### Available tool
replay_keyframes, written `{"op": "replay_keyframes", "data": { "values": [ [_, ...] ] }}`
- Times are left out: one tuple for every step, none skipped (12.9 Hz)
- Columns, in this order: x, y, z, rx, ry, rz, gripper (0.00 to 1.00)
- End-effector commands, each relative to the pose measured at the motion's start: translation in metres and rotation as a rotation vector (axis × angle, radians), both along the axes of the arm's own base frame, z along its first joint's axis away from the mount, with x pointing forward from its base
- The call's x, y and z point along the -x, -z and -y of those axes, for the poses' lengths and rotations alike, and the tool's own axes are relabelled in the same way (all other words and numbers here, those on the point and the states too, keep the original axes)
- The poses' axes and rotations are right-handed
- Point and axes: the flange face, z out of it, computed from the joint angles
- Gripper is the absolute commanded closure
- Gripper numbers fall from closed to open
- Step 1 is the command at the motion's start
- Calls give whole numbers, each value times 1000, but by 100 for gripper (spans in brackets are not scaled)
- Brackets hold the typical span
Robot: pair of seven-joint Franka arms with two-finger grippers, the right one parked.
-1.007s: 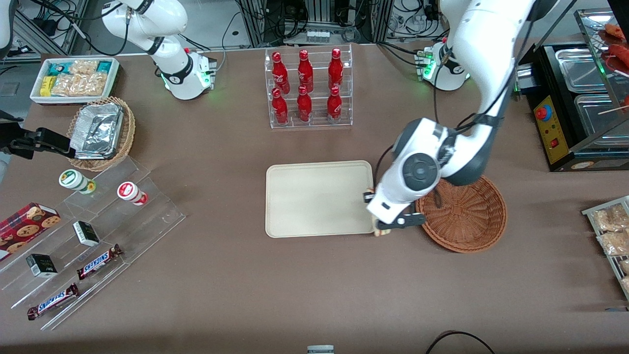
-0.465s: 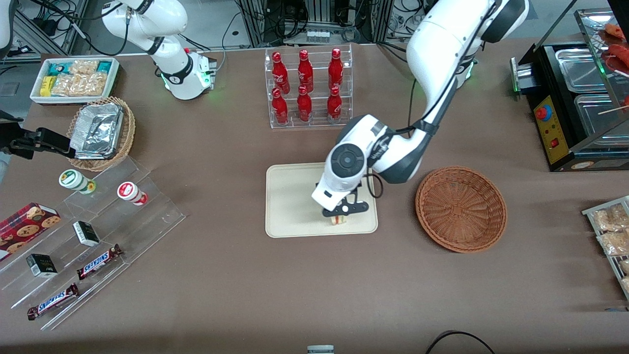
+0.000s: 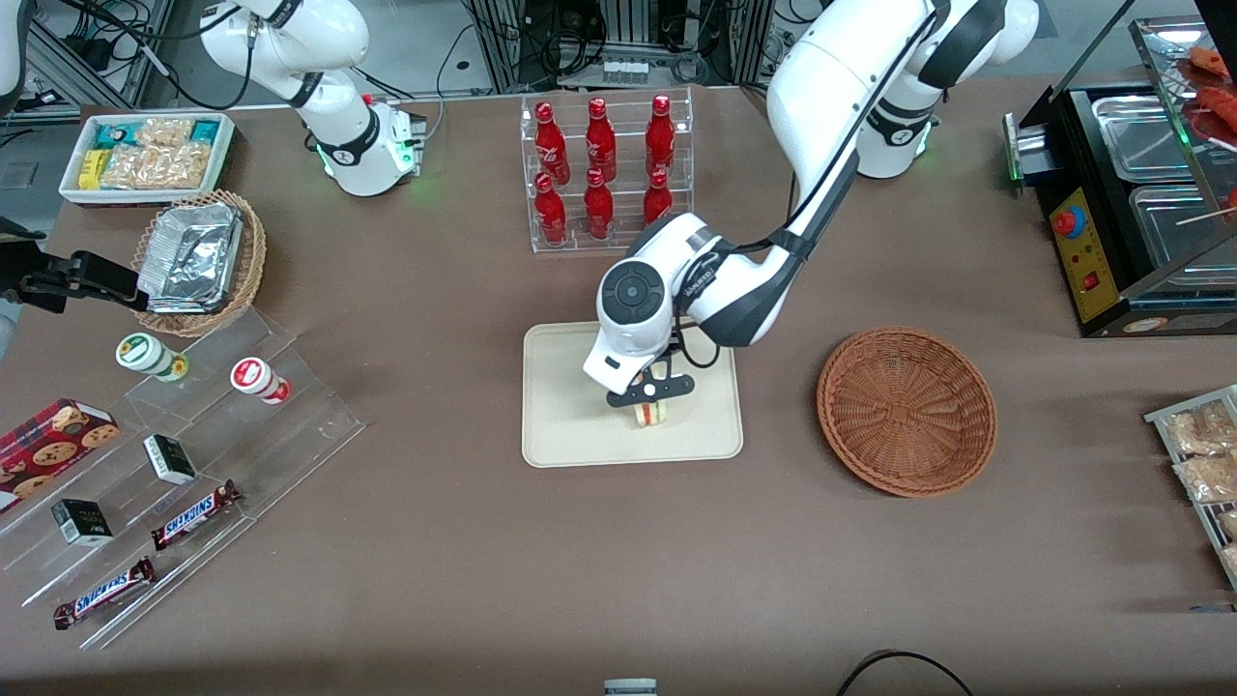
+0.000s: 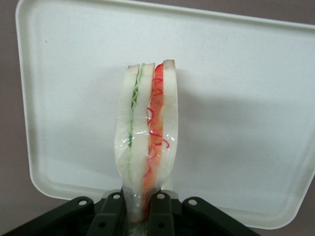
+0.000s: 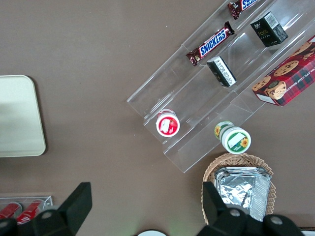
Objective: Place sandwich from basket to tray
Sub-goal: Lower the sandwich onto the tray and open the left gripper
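The small clear-wrapped triangular white-bread sandwich (image 4: 146, 147) was held clamped in the left arm's hand (image 3: 648, 404), long axis hanging straight down, just above the flat cream-beige rectangular plastic tray (image 3: 560, 425).

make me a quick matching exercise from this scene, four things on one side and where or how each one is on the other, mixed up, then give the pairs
Things:
1. sandwich
2. basket
3. tray
4. gripper

Places or states:
A. on the table, under the held food
B. shut, above the tray
C. pinched between the fingers, over the tray
D. holding nothing, toward the working arm's end of the table from the tray

Pairs: 1-C, 2-D, 3-A, 4-B
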Motion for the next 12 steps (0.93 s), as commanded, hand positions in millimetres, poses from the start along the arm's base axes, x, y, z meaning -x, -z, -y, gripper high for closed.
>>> {"op": "replay_keyframes", "data": {
  "values": [
    [1, 10, 11, -12, -17, 25, 100],
    [4, 15, 17, -4, -13, 33, 100],
    [7, 20, 21, -1, -9, 37, 100],
    [8, 23, 22, -3, -17, 33, 100],
    [7, 25, 22, -7, -44, 34, 100],
    [6, 24, 22, -8, -66, 37, 100],
    [6, 24, 22, -10, -77, 37, 100],
    [5, 24, 21, -11, -88, 37, 100],
    [5, 27, 20, -14, -89, 34, 95],
    [3, 29, 18, -14, -81, 31, 38],
    [2, 28, 17, -12, -82, 32, 0],
    [2, 27, 17, -11, -81, 33, 0]
  ]
}}
